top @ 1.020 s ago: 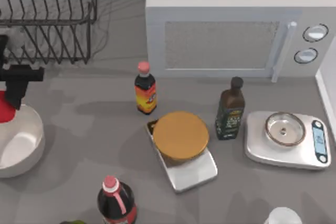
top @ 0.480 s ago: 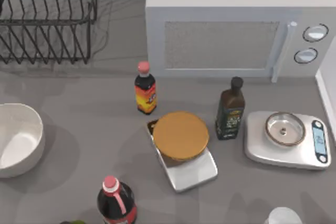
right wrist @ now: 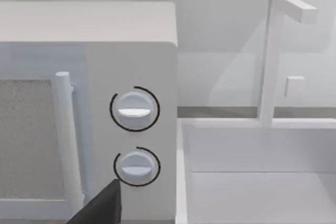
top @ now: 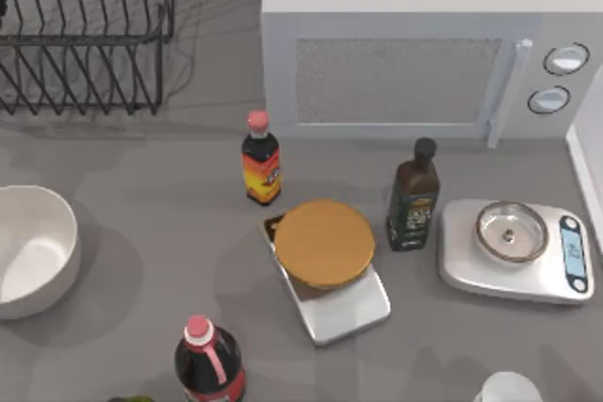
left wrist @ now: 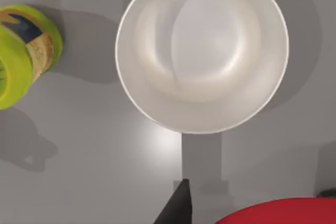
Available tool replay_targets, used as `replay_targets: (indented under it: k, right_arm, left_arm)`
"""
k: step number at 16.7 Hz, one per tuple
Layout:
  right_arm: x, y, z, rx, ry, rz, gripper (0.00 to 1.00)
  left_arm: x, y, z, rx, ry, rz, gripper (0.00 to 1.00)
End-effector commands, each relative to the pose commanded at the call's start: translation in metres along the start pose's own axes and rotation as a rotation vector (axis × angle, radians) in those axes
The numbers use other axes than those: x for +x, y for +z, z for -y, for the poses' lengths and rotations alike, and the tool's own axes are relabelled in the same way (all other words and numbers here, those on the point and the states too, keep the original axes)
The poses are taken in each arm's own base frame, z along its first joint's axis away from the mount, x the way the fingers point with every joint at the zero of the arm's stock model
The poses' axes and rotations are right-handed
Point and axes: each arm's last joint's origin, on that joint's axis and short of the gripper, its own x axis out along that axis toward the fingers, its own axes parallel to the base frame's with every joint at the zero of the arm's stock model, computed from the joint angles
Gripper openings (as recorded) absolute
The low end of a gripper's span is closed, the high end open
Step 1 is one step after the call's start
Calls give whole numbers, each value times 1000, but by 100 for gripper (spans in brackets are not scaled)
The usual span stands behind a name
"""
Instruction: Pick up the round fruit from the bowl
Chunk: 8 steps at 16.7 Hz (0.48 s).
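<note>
My left pincer (left wrist: 252,216) is high above the surface (left wrist: 94,150), looking straight down. It is closed on the round fruit (left wrist: 283,212), whose red curve sits at the near edge of the left wrist view beside one dark fingertip (left wrist: 179,203). Below it the bowl (left wrist: 202,51) stands upright on the surface, its glossy white inside open to view, with my shadow falling from its rim towards the pincer. Near the bowl, apart from it, is a jar with a lime-green lid (left wrist: 21,59).

From above, the bowl (top: 28,251) is at the left edge of the surface. A dark bottle with a red cap (top: 207,362) stands near the front edge. In the middle a flat scale carries a round orange-brown plate (top: 325,242), with a red-capped sauce bottle (top: 260,162) just behind it and a dark oil bottle (top: 413,197) at its right. Further right a second scale (top: 556,280) holds a small metal dish (top: 511,231). At the back stand a black wire rack (top: 85,35) on the left and a white microwave (top: 415,54) on the right.

My right pincer (right wrist: 100,208) is parked away from the microwave, facing its two dials (right wrist: 134,109); I cannot tell how wide it stands
</note>
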Motion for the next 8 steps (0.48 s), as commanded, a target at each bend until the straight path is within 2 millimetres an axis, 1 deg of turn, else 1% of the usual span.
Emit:
replay_targets:
  k: [2,3,4,6,8]
  right_arm:
    - [0,0,0,0,0,0,100]
    - [0,0,0,0,0,0,100]
    - [0,0,0,0,0,0,100]
    - [0,0,0,0,0,0,100]
    - [0,0,0,0,0,0,100]
  left_arm:
    - [11,15,18,-1,-2,-9,0]
    - [19,25,33,-1,-3,-15,0]
    - [28,34,52,-2,-3,-21,0]
    - [50,49,99,-3,-3,-32,0]
    - [72,55,148,-4,-1,-38,0]
